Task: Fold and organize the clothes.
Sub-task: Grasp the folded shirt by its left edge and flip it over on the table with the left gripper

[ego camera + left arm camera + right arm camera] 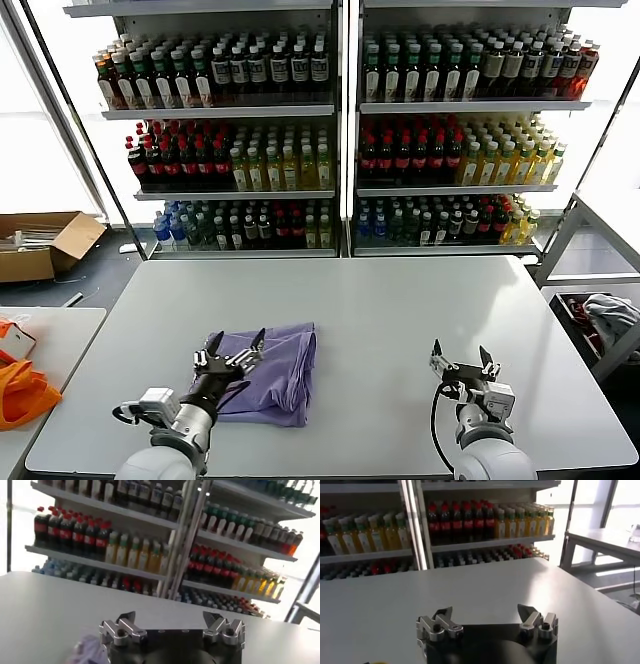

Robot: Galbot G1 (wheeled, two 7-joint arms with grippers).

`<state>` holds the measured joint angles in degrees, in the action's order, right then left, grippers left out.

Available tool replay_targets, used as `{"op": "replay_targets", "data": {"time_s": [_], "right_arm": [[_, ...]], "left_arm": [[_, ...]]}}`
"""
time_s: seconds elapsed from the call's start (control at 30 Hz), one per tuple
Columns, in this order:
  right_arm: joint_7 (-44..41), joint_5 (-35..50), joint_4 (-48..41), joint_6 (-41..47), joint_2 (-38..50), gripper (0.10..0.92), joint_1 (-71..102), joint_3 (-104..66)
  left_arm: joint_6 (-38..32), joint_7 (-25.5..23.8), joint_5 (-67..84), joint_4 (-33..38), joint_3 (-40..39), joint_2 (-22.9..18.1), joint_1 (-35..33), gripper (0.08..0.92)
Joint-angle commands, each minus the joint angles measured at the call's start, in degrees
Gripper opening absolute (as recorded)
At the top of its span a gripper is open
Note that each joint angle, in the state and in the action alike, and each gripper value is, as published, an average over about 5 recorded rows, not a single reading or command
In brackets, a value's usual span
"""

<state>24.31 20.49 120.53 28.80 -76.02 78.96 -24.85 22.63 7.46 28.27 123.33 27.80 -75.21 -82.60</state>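
The lavender T-shirt (275,368) lies folded into a small bundle on the grey table (400,310), left of the middle near the front. My left gripper (230,348) is open and empty, hovering well above the shirt's back left part; a corner of the shirt shows in the left wrist view (87,647) beside the gripper (170,622). My right gripper (460,357) is open and empty above bare table at the front right, also seen in the right wrist view (485,614). The dark printed graphic is hidden.
Shelves of bottled drinks (330,130) stand behind the table. An orange fabric item (22,392) lies on a side table at the left. A cardboard box (40,243) sits on the floor at the far left. A grey-white cloth bundle (608,315) sits at the right.
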Motion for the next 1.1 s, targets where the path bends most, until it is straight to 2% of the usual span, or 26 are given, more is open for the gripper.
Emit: {"op": "replay_targets", "data": {"time_s": [0.03, 0.53, 1.1], "right_arm": [[-0.02, 0.32, -0.66, 0.08, 0.59, 0.823, -1.72, 1.72], [-0.09, 0.44, 0.17, 0.29, 0.79, 0.823, -0.93, 1.06], [-0.07, 0.33, 0.87, 0.41, 0.35, 0.823, -0.03, 0.95]], "left_arm": [[-1.43, 0.27, -4.35, -4.39, 11.09, 1.88, -2.44, 0.823], [-1.51, -2.41, -4.89, -11.57, 7.06, 1.44, -1.70, 0.822], [-1.19, -3.91, -4.68, -13.39, 5.37, 1.10, -0.99, 0.822]]}}
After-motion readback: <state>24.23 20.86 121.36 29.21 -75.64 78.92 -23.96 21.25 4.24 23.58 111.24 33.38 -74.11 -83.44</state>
